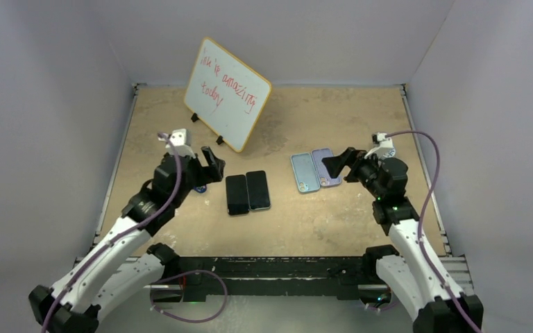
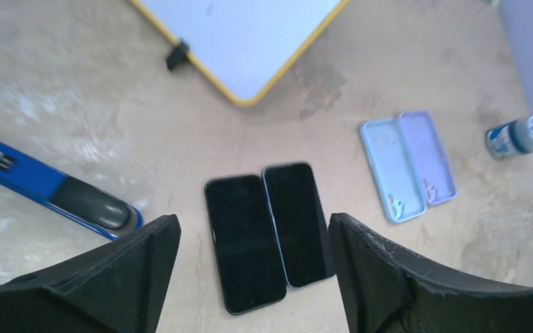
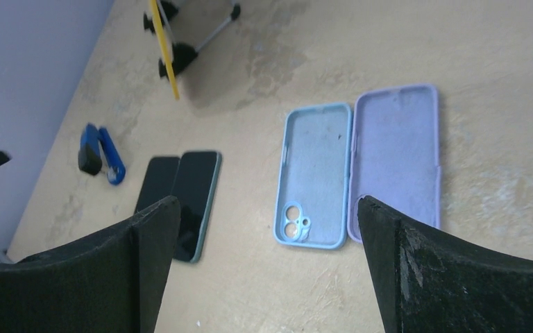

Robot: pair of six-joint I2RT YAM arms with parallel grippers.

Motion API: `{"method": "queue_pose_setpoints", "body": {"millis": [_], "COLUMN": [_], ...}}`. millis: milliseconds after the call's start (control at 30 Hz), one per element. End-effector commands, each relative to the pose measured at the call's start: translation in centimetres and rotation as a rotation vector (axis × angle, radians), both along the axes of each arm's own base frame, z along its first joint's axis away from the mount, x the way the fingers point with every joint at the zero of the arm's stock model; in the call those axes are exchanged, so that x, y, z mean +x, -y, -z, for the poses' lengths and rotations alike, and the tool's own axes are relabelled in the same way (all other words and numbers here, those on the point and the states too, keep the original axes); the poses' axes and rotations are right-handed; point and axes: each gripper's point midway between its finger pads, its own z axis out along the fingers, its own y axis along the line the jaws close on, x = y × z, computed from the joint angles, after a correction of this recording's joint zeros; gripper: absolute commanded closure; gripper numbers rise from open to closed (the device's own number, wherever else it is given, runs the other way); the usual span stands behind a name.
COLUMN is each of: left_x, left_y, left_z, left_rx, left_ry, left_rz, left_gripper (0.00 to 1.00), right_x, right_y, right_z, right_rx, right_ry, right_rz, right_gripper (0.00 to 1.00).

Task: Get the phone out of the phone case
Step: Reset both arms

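top view, phones: phone by the cases [image 1: 257,189] and other phone [image 1: 237,194] lie flat, side by side and touching, mid-table [image 1: 319,229], screens up, both outside any case.
top view, cases: blue case [image 1: 305,172] and purple case [image 1: 326,166] lie side by side to the right of the phones, a gap between the pairs.
top view, whiteboard: whiteboard [image 1: 227,94] stands tilted at the back, red writing on it.
top view, left gripper: left gripper [image 1: 209,166] sits just left of the phones; spread hard to read from here.
top view, right gripper: right gripper [image 1: 336,165] overlaps the right edge of the purple case in this view.
left wrist, gripper: left gripper [image 2: 253,225] fingers wide apart, holding nothing, phones showing in the gap.
left wrist, cases: blue case [image 2: 387,170] and purple case [image 2: 427,156] open side up, only bare lining inside.
left wrist, extras: blue tool [image 2: 55,191] to the left, small bottle [image 2: 518,136] standing beyond the cases.
right wrist, gripper: right gripper [image 3: 269,208] fingers spread wide, gripping nothing.
right wrist, cases: blue case [image 3: 316,173] shows its camera cutout; purple case [image 3: 397,149] touches it; insides bare.
right wrist, phones: both phones [image 3: 196,201] to the left, apart from the cases.
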Motion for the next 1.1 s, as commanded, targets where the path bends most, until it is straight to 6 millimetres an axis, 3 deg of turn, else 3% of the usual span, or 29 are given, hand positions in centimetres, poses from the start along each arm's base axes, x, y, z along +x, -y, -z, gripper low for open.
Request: {"method": "queue_pose_setpoints", "body": {"millis": [0, 267, 333, 467, 600, 767, 1067], "left_x": [-1.2, -4.8, -5.9, -7.8, -8.4, -8.9, -9.6], "left_y": [-4.2, -11.1, -12.5, -14.9, -15.8, -17.1, -17.8], "left_z": [-7.0, -14.9, -16.1, -17.3, -16.8, -16.1, -15.2], "left_rx": [0.069, 0.177, 0.180, 0.158, 0.129, 0.131, 0.109], "left_ry": [0.166, 0.389, 0.444, 0.548, 0.609, 0.639, 0.682], "left_rz": [-0.093, -0.261, -0.302, -0.380, -0.417, -0.479, -0.508], "left_gripper": [0.17, 0.13, 0.13, 0.13, 0.13, 0.13, 0.13], "right_x": [0.0, -4.3, -5.5, -7.1, -7.9, -8.1, -8.1], "right_y": [2.4, 7.2, 8.3, 10.5, 12.2, 13.5, 13.6], "right_z": [-7.3, -13.9, -15.7, -17.4, -17.3, -15.7, -14.6], "right_rx": [0.015, -0.052, -0.110, -0.212, -0.267, -0.311, -0.313], "right_ry": [0.180, 0.382, 0.429, 0.444, 0.443, 0.446, 0.454], "right_rz": [0.156, 0.372, 0.403, 0.485, 0.565, 0.627, 0.645], "right_gripper": [0.01, 0.01, 0.01, 0.01, 0.01, 0.01, 0.01]}}
